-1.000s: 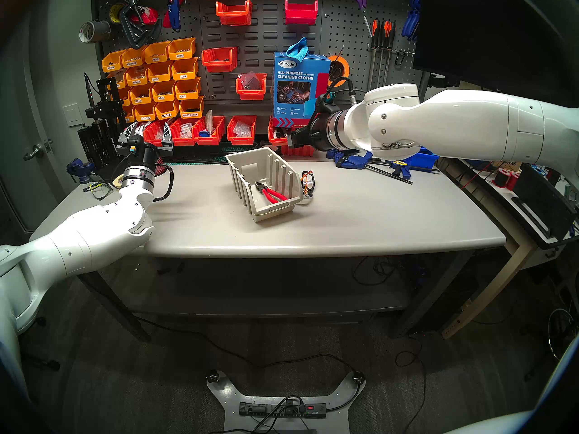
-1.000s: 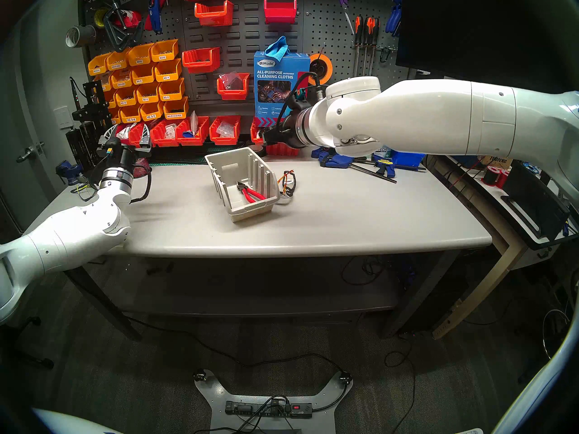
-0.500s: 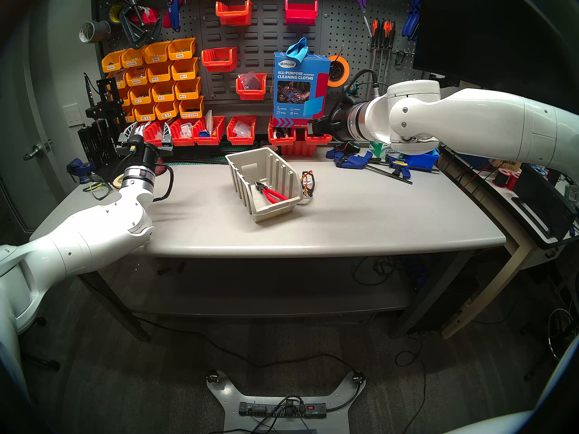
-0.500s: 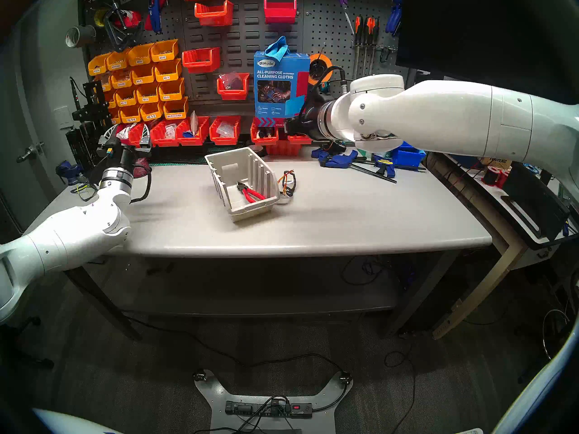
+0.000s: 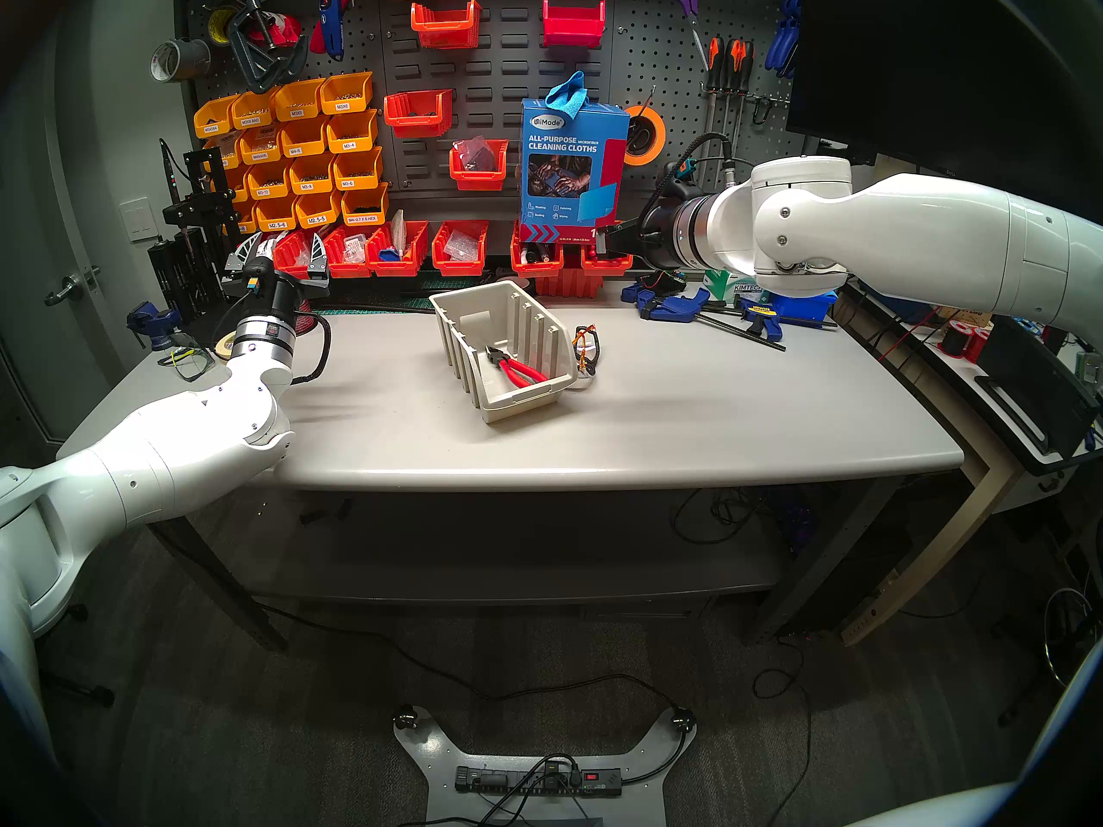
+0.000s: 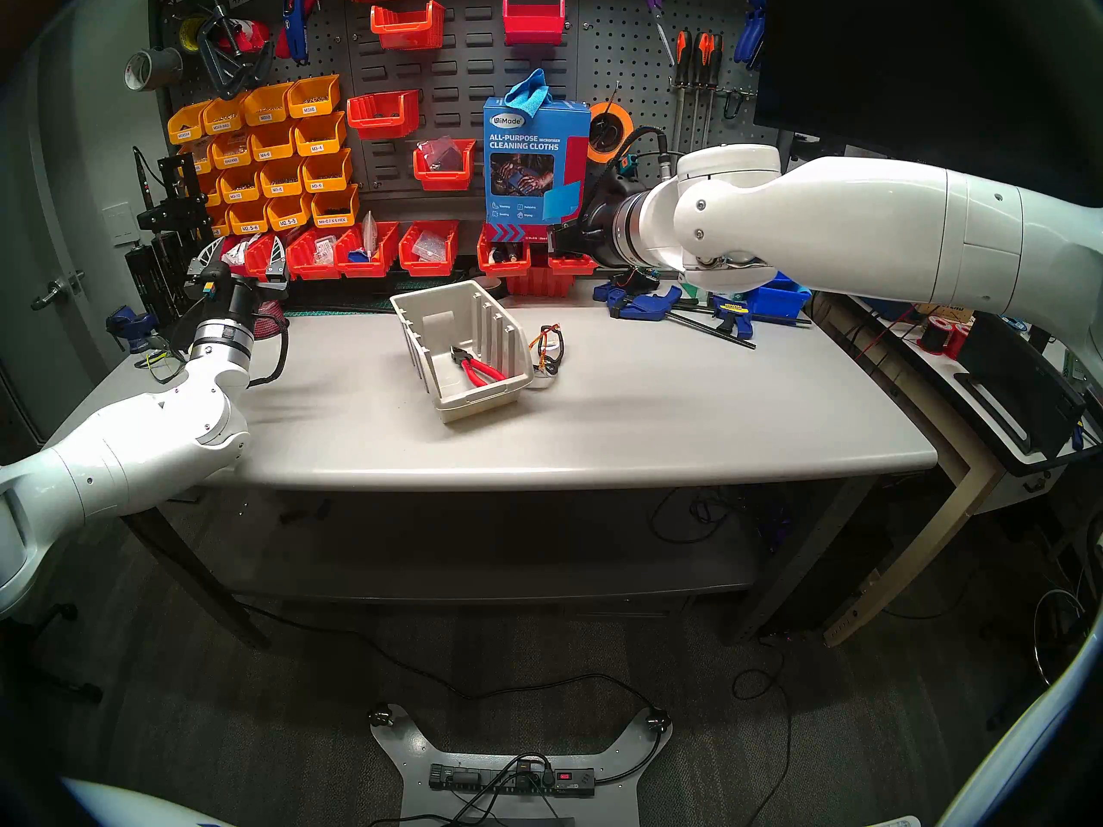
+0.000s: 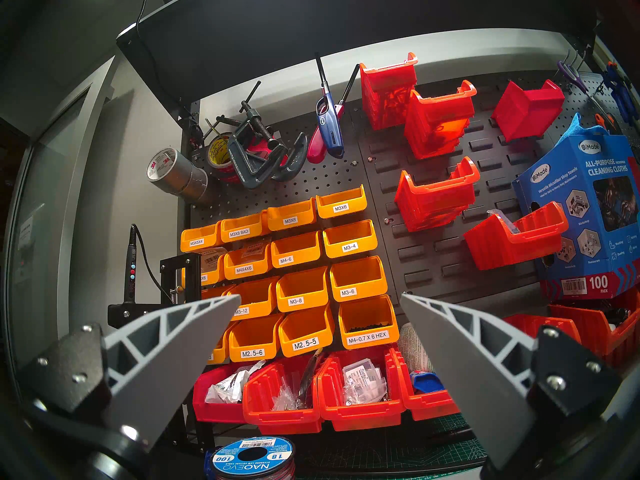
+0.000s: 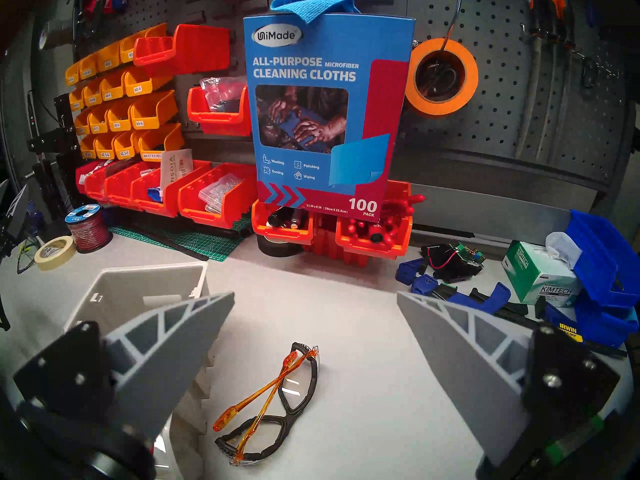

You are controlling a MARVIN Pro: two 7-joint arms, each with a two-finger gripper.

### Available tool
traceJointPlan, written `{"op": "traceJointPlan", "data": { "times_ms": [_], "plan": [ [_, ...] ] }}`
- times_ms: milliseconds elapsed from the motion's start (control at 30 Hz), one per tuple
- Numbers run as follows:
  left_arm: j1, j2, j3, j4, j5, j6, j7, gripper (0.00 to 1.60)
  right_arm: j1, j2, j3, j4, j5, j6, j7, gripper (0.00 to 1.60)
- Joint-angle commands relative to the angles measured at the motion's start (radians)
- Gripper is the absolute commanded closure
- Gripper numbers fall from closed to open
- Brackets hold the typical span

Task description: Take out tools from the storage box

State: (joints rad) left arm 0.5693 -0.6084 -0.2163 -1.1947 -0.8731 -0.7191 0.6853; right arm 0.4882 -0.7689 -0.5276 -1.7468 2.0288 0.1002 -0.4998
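My beige-grey open-top plastic storage box with ribbed sides (image 5: 504,354) sits at the centre of the head view on the grey table (image 5: 686,414). The red-handled pliers with dark metal jaws (image 5: 514,366) lie inside it, on the floor near the low front lip. The folded clear-lens safety glasses with orange-and-black arms (image 8: 273,403) are already out, lying on the table just beside the box's right wall; in my right wrist view they show at lower centre.

My right gripper (image 8: 315,334) is raised at the upper right of the head view, in front of the blue cleaning-cloth carton (image 5: 570,169), its fingers spread wide and empty. My left gripper (image 7: 320,330) is at the middle left of the head view, pointing up at the wall of orange and red parts bins (image 7: 294,278), also spread wide with nothing in it.

As I read it, one tool is done and the pliers are the step in hand. The next move calls for bringing a gripper back over the box, descending between its walls (the divider ribs on the right wall leave little room), and closing across the red handles before lifting clear of the rim.
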Motion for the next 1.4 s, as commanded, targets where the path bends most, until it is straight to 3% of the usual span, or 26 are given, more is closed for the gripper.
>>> {"op": "traceJointPlan", "data": {
  "times_ms": [0, 433, 800, 1033, 1367],
  "plan": [
    [-0.015, -0.001, -0.011, 0.002, -0.002, -0.001, 0.002, 0.00, 0.020, 0.007, 0.012, 0.003, -0.007, -0.003, 0.002, 0.00],
    [-0.015, -0.003, -0.012, 0.006, -0.004, -0.013, -0.006, 0.00, 0.020, 0.008, 0.012, 0.003, -0.008, -0.003, 0.003, 0.00],
    [-0.042, 0.073, -0.023, -0.087, 0.057, -0.087, -0.067, 0.00, 0.020, 0.007, 0.012, 0.004, -0.007, -0.004, 0.003, 0.00],
    [-0.061, 0.122, -0.026, -0.103, 0.082, -0.136, -0.163, 0.00, 0.020, 0.007, 0.012, 0.004, -0.007, -0.004, 0.003, 0.00],
    [-0.098, 0.164, -0.003, -0.096, 0.116, -0.214, -0.364, 0.00, 0.020, 0.007, 0.012, 0.004, -0.007, -0.004, 0.003, 0.00]
  ]
}}
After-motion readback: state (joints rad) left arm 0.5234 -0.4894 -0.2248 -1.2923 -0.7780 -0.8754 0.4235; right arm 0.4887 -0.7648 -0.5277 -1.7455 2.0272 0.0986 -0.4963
